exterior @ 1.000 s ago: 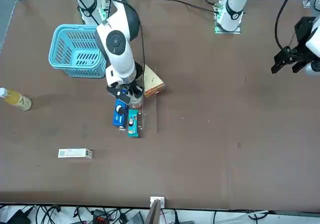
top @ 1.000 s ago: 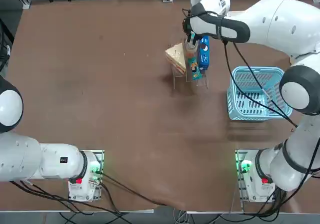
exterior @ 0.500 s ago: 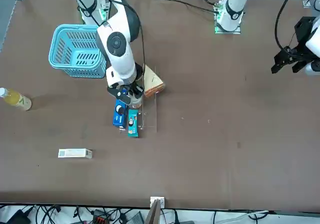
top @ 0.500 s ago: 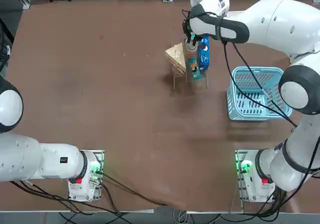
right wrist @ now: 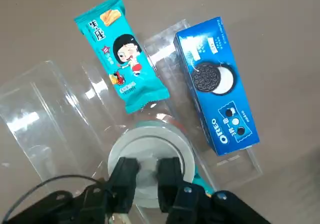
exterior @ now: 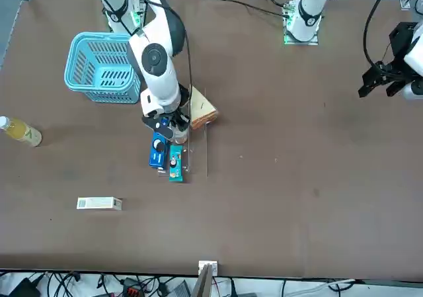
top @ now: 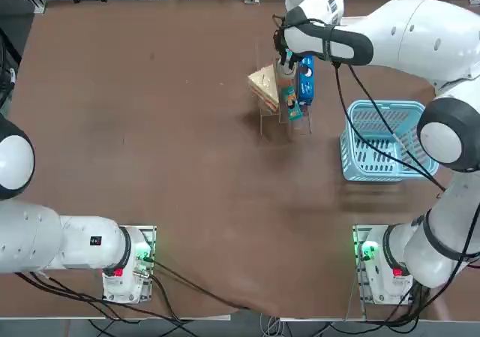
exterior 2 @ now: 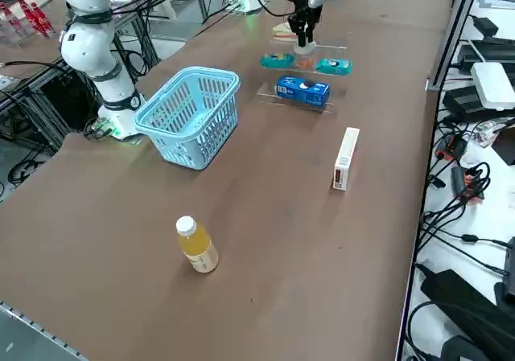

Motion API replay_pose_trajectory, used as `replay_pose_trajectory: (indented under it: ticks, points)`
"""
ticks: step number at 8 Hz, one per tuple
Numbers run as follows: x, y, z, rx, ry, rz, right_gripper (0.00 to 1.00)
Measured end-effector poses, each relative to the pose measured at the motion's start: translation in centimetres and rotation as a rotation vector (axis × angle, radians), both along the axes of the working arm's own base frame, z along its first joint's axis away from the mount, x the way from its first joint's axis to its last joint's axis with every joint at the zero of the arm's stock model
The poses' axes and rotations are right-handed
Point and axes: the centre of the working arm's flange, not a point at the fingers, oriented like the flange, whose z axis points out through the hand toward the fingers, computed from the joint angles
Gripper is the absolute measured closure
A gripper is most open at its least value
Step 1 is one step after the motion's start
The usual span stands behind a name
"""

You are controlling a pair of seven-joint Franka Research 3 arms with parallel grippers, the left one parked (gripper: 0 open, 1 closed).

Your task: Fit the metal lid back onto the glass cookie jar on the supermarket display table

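Right hand (right wrist: pixel 148 173) | still pinching metal lid (right wrist: pixel 150 156) over glass cookie jar (top: pixel 286 72) | unmoved

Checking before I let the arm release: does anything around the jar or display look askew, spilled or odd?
Nothing stands out. The right gripper sits over the lid on the jar. The teal snack pack and blue cookie box lie flat beside it, nothing spilled. The bottle stands upright.

1 blue basket (top: pixel 379 141), 1 drink bottle (exterior 2: pixel 197 246), 2 snack packs (right wrist: pixel 121 54), 1 white box (exterior 2: pixel 345 158), 1 sandwich (top: pixel 263 87).
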Motion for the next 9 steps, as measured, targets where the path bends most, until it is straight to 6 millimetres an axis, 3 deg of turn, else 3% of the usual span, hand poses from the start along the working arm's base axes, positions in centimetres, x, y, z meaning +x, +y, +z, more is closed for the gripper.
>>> replay_pose_trajectory:
  ticks: [9]
  points:
    - [-0.35, 0.28, -0.43, -0.017, -0.002, 0.016, 0.74]
